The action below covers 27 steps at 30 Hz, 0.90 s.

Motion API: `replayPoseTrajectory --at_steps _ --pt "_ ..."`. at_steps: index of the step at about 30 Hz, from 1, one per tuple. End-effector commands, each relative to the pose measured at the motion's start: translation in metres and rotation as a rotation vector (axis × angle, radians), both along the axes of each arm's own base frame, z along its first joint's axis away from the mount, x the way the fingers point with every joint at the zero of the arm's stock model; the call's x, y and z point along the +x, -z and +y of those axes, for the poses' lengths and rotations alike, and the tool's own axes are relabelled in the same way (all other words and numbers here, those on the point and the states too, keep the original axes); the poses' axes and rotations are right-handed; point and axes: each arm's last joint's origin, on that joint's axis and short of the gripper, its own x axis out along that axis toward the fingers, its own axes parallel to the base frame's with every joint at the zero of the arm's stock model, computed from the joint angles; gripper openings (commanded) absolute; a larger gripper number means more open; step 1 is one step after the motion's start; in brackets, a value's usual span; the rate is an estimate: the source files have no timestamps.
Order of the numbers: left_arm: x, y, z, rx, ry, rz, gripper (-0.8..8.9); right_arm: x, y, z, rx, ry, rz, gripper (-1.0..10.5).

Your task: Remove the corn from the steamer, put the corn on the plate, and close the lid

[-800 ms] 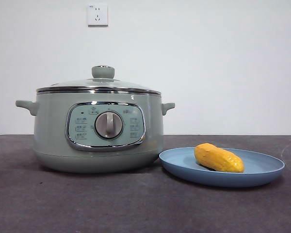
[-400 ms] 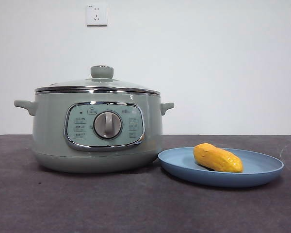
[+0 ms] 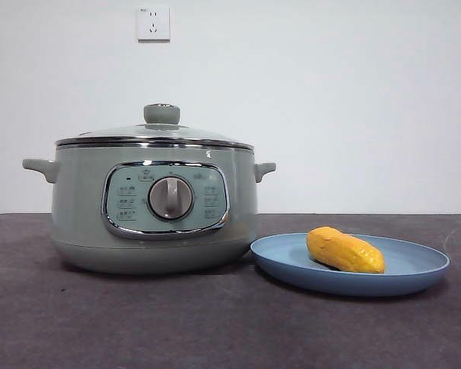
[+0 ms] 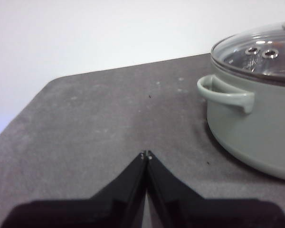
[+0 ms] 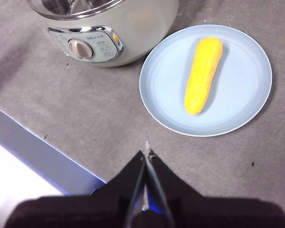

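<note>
Lying lengthwise on plate (image 3: pixel 415 265): corn (image 3: pixel 346 250)

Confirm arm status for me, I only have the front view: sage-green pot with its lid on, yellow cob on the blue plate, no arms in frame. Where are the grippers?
Observer: The left gripper hangs above bare table beside the round sage-green steamer, off its side handle, touching nothing.
Operator: Holding anything?
Observer: No. Its black jaws are shut together and empty.
Operator: And the right?
Observer: The right gripper sits high over the table, short of the round light-blue plate; jaws shut, empty.
Operator: How does the cob lie?
Observer: From above, the yellow oblong corn lies well inside the plate's rim, and the clear glass lid sits on the steamer.
</note>
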Motion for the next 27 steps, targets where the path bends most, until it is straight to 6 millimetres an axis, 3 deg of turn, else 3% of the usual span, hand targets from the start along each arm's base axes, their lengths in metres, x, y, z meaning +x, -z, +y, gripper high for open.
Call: replayPoseTrajectory --at_steps 1,5,27 --pt "0.000 0.011 0.001 -0.042 -0.014 0.009 -0.04 0.000 0.002 0.000 -0.005 -0.002 0.000 0.0" --pt "-0.001 0.022 0.000 -0.082 -0.025 0.050 -0.04 0.000 0.002 0.000 -0.005 -0.002 -0.001 0.0" --pt "-0.001 0.021 0.000 -0.081 -0.014 0.039 -0.04 0.000 0.002 0.000 -0.005 -0.002 0.000 0.0"
